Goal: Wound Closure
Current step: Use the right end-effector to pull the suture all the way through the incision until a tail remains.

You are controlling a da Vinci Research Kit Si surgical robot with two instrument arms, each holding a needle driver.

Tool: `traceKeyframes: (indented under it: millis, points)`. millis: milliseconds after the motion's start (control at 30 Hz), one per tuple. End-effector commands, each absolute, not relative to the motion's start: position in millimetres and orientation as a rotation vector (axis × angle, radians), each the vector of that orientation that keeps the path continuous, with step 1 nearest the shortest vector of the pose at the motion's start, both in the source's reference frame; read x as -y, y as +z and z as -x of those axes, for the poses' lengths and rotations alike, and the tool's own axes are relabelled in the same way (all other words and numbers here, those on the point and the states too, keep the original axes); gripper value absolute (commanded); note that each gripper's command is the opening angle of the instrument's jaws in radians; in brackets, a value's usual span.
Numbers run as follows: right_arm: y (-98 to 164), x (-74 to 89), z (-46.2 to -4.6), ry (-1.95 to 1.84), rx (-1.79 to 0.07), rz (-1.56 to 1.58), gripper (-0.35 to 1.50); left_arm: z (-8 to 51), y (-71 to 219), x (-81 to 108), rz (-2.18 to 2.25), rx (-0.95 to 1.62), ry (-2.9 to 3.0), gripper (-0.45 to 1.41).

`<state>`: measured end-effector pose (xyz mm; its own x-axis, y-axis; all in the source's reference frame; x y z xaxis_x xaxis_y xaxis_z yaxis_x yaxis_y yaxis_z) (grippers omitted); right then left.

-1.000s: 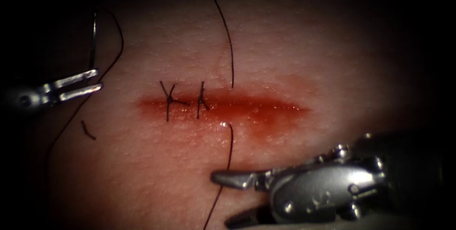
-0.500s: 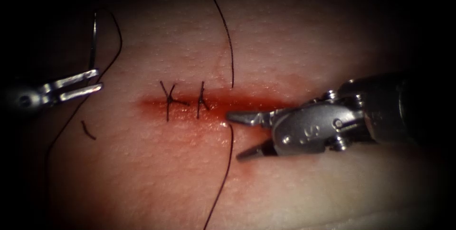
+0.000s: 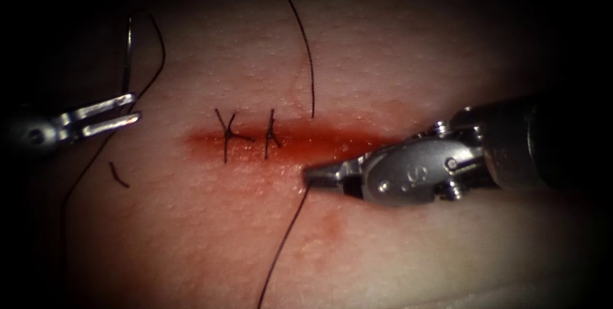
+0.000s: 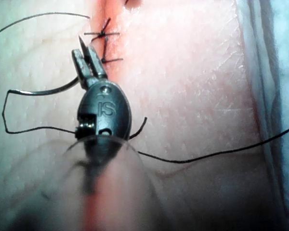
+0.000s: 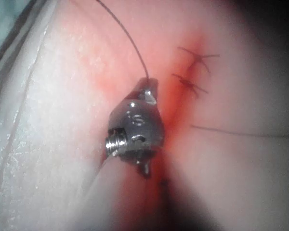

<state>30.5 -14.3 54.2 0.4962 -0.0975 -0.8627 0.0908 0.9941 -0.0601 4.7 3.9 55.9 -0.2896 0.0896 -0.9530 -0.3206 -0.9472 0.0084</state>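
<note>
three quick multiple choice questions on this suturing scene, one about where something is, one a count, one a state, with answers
1. Where is the needle?
A. held by the left tool, out of the tissue
B. buried in the cut
C. held by the right tool

2. How many tied stitches cross the cut?
A. none
B. two
C. five

3. What are the right tool's jaws doing?
A. wide open
B. shut on the needle
C. shut on the thread

Answers:
1 A: the left tool holds the needle near one end, left of the cut, clear of the tissue.
2 B: two stitches show.
3 C: the right tool is closed where the thread leaves the tissue.
</note>
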Motion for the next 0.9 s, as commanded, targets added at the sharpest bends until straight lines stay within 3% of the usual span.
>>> traceKeyframes:
  millis: [33,333,900]
  points:
    - [54,14.6,-31.1,-0.124,-1.050,-0.003,-0.35,-4.2,57,-4.0,1.694,-0.290,2.316,-0.45]
    - [50,19.2,-30.6,-0.148,-1.089,-0.033,-0.35,-4.2,57,-4.0,1.695,-0.290,2.316,-0.45]
    - [42,30.0,-34.5,-0.256,-1.108,-0.111,-0.35,-4.1,57,-4.0,1.696,-0.292,2.316,-0.45]
